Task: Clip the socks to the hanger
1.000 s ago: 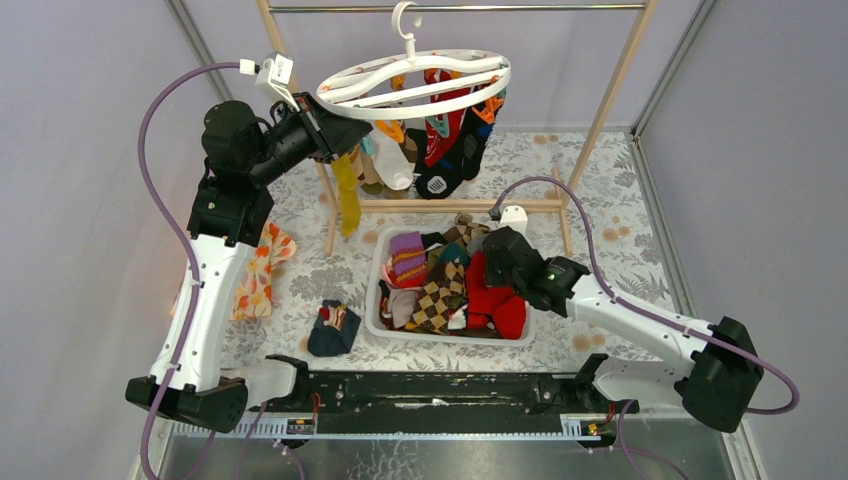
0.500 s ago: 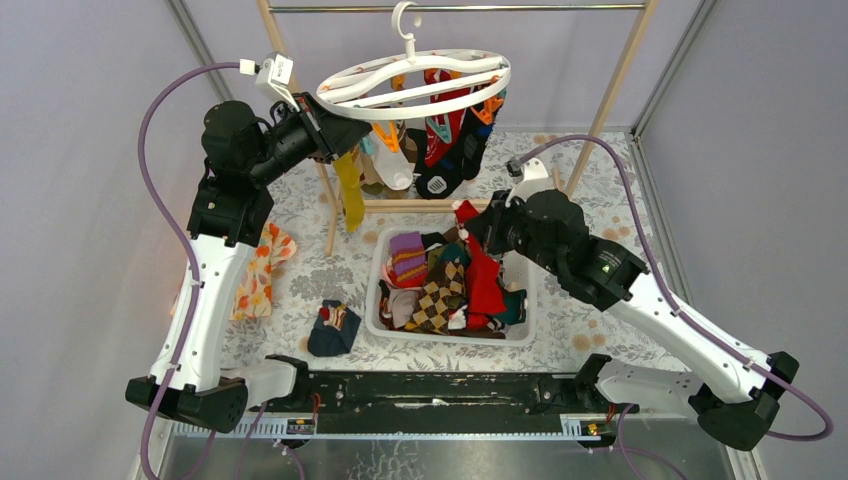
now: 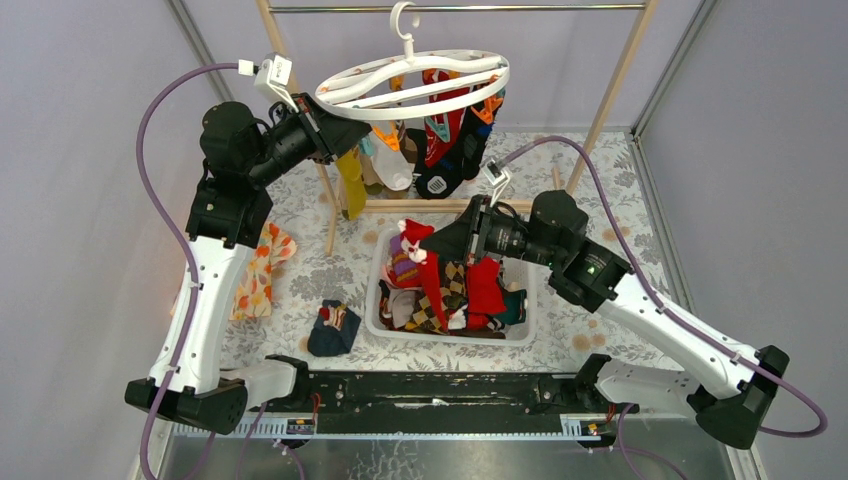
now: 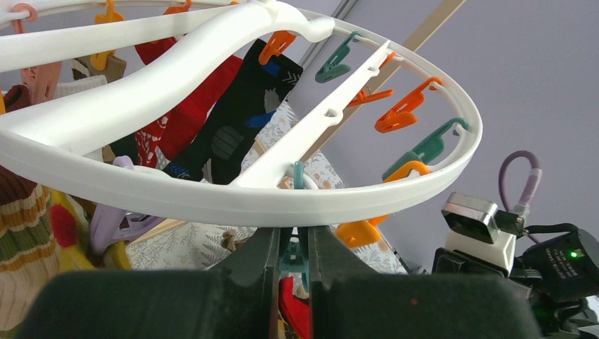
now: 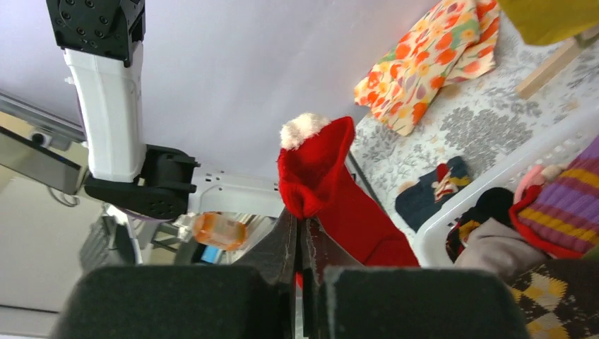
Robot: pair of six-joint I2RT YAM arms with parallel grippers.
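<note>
At the far-left edge of the bench (image 3: 640, 180) a flowered cloth (image 3: 258, 275) lies crumpled, no part of the job. Up and right of it, the left claw (image 4: 291, 247) is pressed together on a teal clip (image 4: 294, 258) dangling under the near rim of the hanger (image 4: 176, 201). Whether the clip's mouth is open cannot be made out. The white ring hangs by its hook from the wooden rack (image 3: 612, 90), with several socks (image 3: 440, 140) pegged on its far side. Near the arm bases a dark sock (image 3: 333, 328) lies alone on the bench. Right of it, the white basket (image 3: 450, 338) holds a loose heap of unclipped socks. Over the basket's left half hangs the red sock (image 5: 332, 191), white-cuffed, pinched just below the cuff by the right claw (image 5: 299, 229). It is lower and nearer than the hanger and well apart from it.

The sock looks light and limp, so it should droop, swing and fold at any touch. A grip close to the cuff, leaving a fabric edge clear of the fingertips, should give the clip something to bite. The clip is probably a stiff spring. The hanger pivots freely on its hook, so a push would likely tip it.

No writing or brand is legible.
</note>
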